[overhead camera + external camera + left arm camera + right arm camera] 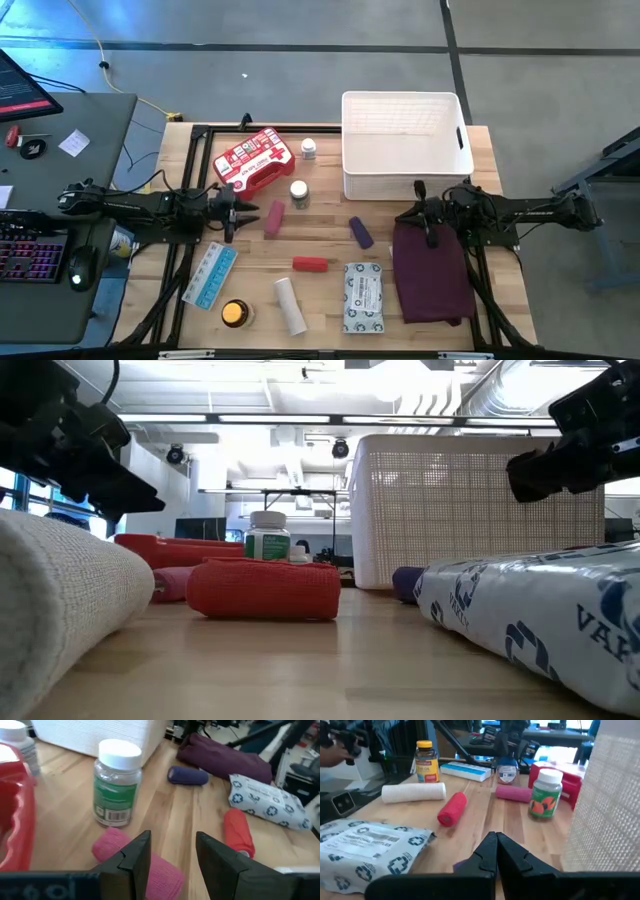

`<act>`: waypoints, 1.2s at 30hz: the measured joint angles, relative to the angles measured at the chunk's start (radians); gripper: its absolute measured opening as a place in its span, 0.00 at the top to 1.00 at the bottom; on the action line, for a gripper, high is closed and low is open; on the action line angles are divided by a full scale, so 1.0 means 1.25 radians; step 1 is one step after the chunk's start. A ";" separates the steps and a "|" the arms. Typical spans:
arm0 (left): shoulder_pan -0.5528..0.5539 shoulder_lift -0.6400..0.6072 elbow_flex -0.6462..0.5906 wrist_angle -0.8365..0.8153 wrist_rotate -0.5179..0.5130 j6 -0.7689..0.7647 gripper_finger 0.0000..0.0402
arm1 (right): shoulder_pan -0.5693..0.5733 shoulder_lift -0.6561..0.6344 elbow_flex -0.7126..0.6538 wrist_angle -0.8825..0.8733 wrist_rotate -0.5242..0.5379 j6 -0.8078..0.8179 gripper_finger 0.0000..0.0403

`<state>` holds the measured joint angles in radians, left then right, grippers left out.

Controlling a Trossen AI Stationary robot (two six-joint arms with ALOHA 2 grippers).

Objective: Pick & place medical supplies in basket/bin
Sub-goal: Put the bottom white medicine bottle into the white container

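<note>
White roll (289, 305) and grey-white packet (363, 296) nearest on the bench (320, 245), left pincer (243, 211) half open and empty just short of pink tube (274, 218), right pincer (402, 216) shut, empty, white basket (403, 143) at far edge.

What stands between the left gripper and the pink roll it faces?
Nothing visible. The left gripper, fingers open, hangs just short of the pink roll. The green-labelled bottle stands just beyond, toward the basket.

My matt black plastic fingers (172, 865) hover over pale bare-wood table (170, 815); pink woven-cloth roll (135, 862), glossy clear plastic bottle (116, 782).
</note>
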<state>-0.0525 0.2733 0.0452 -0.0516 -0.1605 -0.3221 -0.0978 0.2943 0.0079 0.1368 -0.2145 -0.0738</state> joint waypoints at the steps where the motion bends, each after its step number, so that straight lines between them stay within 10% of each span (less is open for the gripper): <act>1: 0.000 0.000 0.000 0.001 -0.006 -0.004 0.53 | 0.000 0.000 0.000 0.001 0.000 -0.001 1.00; 23: 0.000 0.000 0.000 0.010 -0.067 -0.143 0.53 | 0.001 -0.001 0.000 0.061 -0.029 0.288 1.00; 30: 0.000 0.004 0.014 0.303 -0.015 0.027 0.53 | 0.000 -0.001 0.000 0.135 -0.014 0.342 1.00; 36: 0.000 0.163 0.175 0.167 -0.077 0.111 0.53 | 0.014 0.000 0.000 0.240 -0.019 0.404 1.00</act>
<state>-0.0525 0.4774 0.2635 0.1567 -0.2562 -0.1828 -0.0800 0.2943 0.0078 0.4371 -0.2380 0.4314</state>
